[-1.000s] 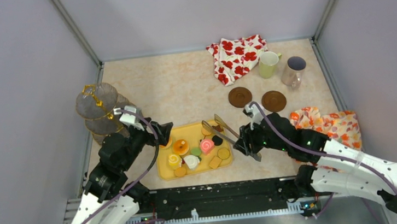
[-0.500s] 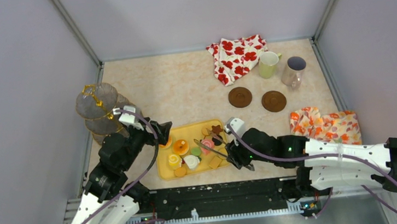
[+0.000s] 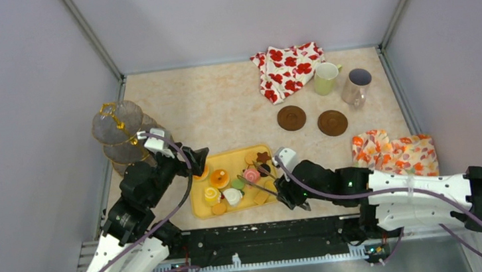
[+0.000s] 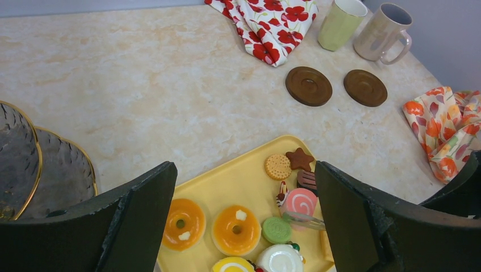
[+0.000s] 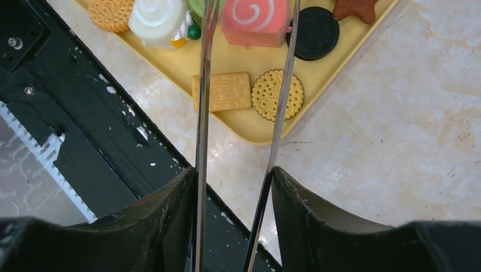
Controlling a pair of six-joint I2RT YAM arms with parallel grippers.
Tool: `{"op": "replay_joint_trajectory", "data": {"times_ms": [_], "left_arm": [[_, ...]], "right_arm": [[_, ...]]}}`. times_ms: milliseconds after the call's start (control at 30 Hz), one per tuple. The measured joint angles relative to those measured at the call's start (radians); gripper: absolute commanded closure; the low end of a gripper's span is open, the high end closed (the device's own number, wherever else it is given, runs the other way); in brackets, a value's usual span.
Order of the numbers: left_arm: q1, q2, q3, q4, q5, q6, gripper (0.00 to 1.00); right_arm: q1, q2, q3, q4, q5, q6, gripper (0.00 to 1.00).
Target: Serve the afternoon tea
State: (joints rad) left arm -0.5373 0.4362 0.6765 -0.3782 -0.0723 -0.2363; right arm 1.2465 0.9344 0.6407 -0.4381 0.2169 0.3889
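Several toy sweets lie on a yellow tray [image 3: 227,160] at the near middle. My right gripper [image 3: 285,190] is shut on the long metal tongs [image 3: 260,186], which reach left over the tray. In the right wrist view the fingers [image 5: 170,204] press both tong arms [image 5: 202,113], whose spread tips flank the pink swirl roll [image 5: 253,20]. My left gripper [image 4: 244,170] hangs open above the tray's left part, over two orange tarts [image 4: 235,229], holding nothing. A pale-yellow mug [image 3: 325,78] and a greyish mug [image 3: 355,85] stand at the far right.
Two brown coasters [image 3: 291,118] [image 3: 332,122] lie in front of the mugs. A red-flowered cloth [image 3: 287,69] is bunched at the back, an orange floral cloth [image 3: 396,151] at the right. A gold-rimmed tiered stand [image 3: 120,131] stands at the left wall.
My right arm has moved lower and slightly toward the near side, bringing the tongs down over the sweets by the pink roll. The left arm has stayed still.
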Motion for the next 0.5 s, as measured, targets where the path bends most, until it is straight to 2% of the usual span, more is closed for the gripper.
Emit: {"op": "replay_joint_trajectory", "data": {"times_ms": [300, 500], "left_arm": [[0.000, 0.000, 0.000, 0.000, 0.000, 0.000, 0.02], [0.000, 0.000, 0.000, 0.000, 0.000, 0.000, 0.02]], "right_arm": [[0.039, 0.048, 0.000, 0.000, 0.029, 0.001, 0.49], [0.049, 0.048, 0.000, 0.000, 0.053, 0.010, 0.56]]}}
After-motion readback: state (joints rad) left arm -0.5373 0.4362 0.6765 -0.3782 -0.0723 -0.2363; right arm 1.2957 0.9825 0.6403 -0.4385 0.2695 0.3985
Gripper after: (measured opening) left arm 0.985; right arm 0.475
